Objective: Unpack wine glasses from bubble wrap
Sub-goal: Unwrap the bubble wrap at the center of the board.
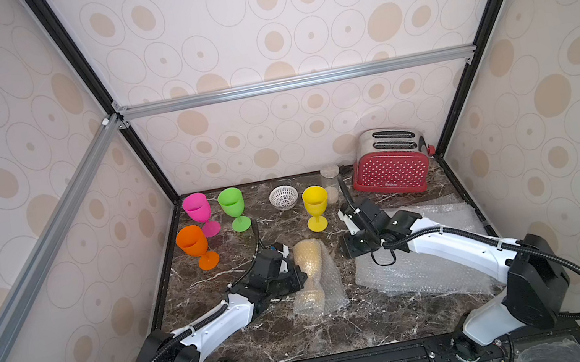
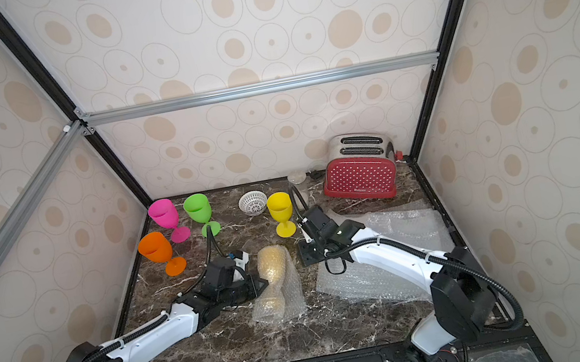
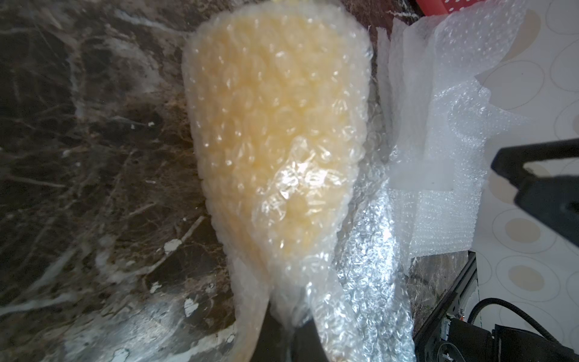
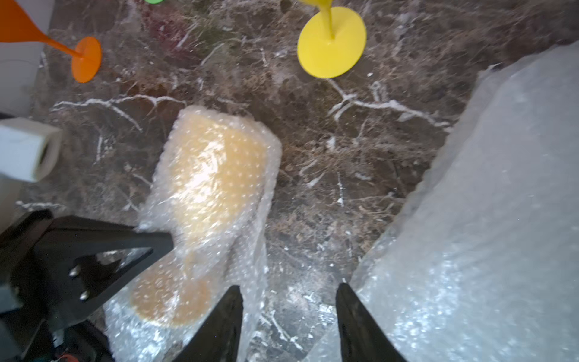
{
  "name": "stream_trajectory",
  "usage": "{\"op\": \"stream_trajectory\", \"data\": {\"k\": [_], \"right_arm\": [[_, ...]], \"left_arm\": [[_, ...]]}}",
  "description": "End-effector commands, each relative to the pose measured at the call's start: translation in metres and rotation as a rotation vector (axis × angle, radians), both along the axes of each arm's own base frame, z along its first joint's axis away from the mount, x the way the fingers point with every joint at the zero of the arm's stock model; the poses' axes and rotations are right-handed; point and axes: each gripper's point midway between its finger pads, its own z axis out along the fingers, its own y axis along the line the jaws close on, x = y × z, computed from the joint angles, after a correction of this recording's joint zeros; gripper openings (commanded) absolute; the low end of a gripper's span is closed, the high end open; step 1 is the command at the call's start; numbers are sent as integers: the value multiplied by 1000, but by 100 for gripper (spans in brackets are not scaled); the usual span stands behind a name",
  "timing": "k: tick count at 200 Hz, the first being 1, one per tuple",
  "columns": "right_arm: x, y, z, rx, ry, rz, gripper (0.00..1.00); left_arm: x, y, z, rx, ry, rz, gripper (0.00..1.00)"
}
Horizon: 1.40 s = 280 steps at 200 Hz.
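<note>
An amber wine glass rolled in bubble wrap (image 1: 309,263) (image 2: 274,273) lies on the dark marble top, bowl toward the back. My left gripper (image 1: 297,274) (image 3: 291,338) is shut on the wrap at the stem, seen as a black finger (image 4: 150,241) in the right wrist view. My right gripper (image 1: 348,251) (image 4: 288,286) hovers open just right of the bundle, with only tabletop between its fingers. Unwrapped glasses stand upright: pink (image 1: 197,206), green (image 1: 231,201), orange (image 1: 191,241) and yellow (image 1: 315,198). Flat bubble wrap sheets (image 1: 433,245) (image 4: 485,219) lie under the right arm.
A red toaster (image 1: 390,164) stands at the back right, with a clear jar (image 1: 330,179) and a white lattice bowl (image 1: 283,196) along the back. Papered walls and black frame posts enclose the table on three sides.
</note>
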Motion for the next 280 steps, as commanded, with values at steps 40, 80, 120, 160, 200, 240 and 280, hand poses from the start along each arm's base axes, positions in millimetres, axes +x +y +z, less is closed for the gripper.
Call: {"op": "stream_trajectory", "data": {"k": [40, 80, 120, 160, 200, 240, 280], "right_arm": [[-24, 32, -53, 58, 121, 7, 48], [-12, 41, -71, 23, 119, 16, 36], [-2, 47, -72, 18, 97, 22, 1], [-8, 47, -51, 30, 76, 77, 0], [-21, 56, -38, 83, 73, 189, 0], [-29, 74, -24, 190, 64, 273, 0], [-31, 90, -11, 272, 39, 321, 0]], "left_arm": [[0, -3, 7, -29, -20, -3, 5], [-4, -3, 12, -93, -38, 13, 6], [-12, 1, 6, -87, -19, 17, 17], [-5, 26, 4, 117, -17, 51, 59], [8, 37, 23, 230, -69, 58, 67], [15, 18, 41, 134, -104, 24, 66], [16, 6, 34, 85, -98, -9, 65]]}}
